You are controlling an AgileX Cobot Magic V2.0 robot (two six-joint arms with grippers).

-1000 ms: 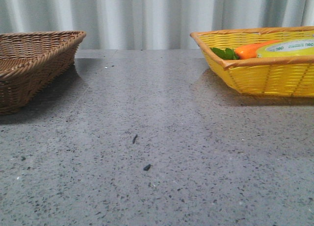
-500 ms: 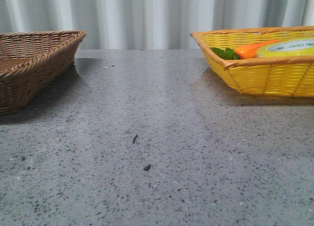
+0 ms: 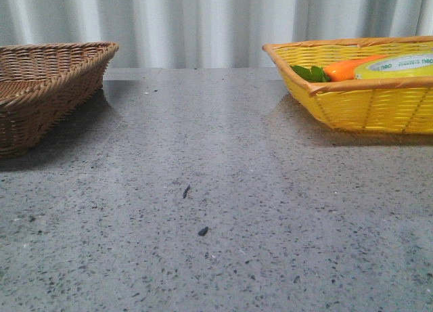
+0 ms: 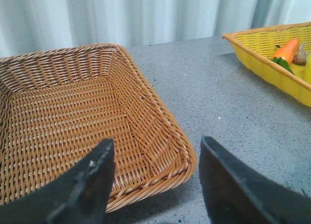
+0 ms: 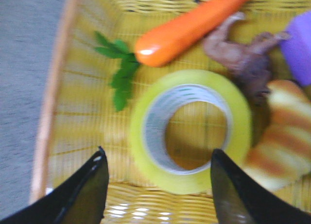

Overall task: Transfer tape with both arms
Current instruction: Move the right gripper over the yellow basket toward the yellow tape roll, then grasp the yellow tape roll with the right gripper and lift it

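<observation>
My right claw hangs with fingers spread wide over the yellow basket, holding nothing, and the tape lies flat in that basket just below, between the fingers. Beyond it lies the carrot. My left claw is likewise spread, over the brown basket on the desk.

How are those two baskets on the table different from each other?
The brown basket stands on the left; the yellow basket on the right. The brown one looks empty inside, while the yellow one holds the tape, a carrot and other items. Both are woven, rectangular and sloped-sided.
</observation>
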